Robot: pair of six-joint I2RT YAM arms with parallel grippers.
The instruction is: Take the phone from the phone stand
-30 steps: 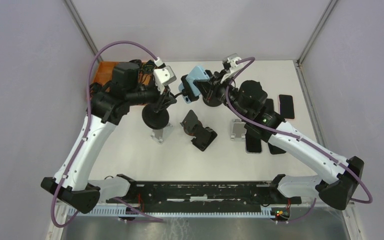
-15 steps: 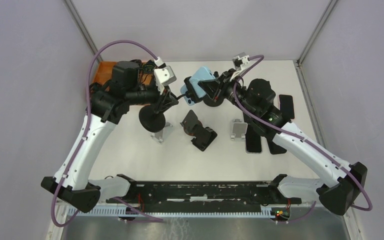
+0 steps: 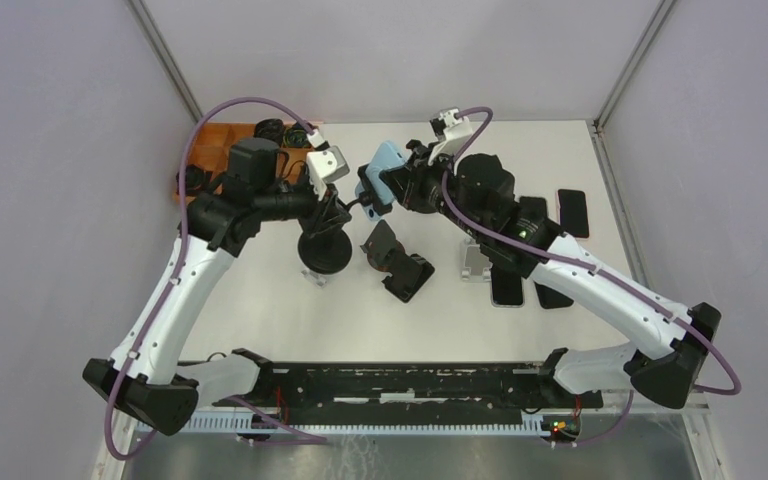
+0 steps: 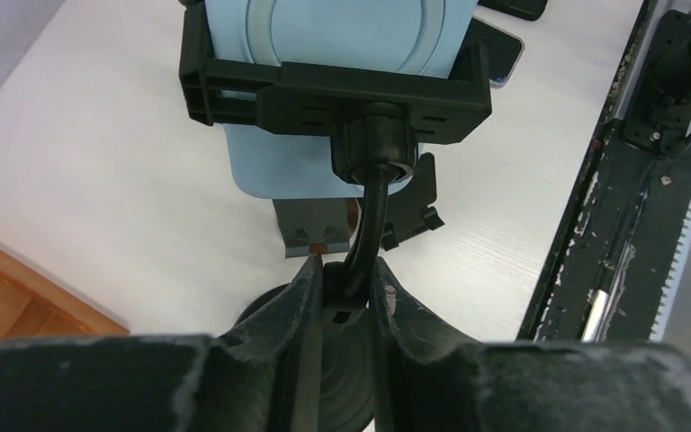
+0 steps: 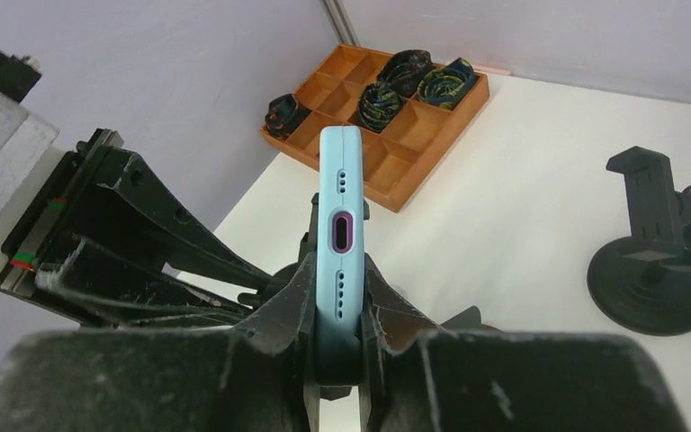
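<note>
A light blue phone (image 3: 379,172) sits clamped in the cradle of a black suction-cup phone stand (image 3: 324,248), held up off the table. In the left wrist view the stand's cradle (image 4: 333,85) grips the phone (image 4: 360,31) across its back. My left gripper (image 4: 346,279) is shut on the stand's curved neck (image 4: 369,225), just above its round base. My right gripper (image 5: 339,288) is shut on the phone's bottom end (image 5: 340,225), one finger on each flat face. The two grippers meet near the table's far middle (image 3: 360,200).
A second black stand (image 3: 397,262) lies near the table's middle; it also shows in the right wrist view (image 5: 657,261). Several dark phones (image 3: 572,212) and a small metal stand (image 3: 476,262) lie at the right. A wooden compartment tray (image 5: 387,103) stands at the far left.
Both arms have shifted slightly nearer with the stand and phone. The stand's round base has moved nearer and lower. The right wrist has swung over towards the left.
</note>
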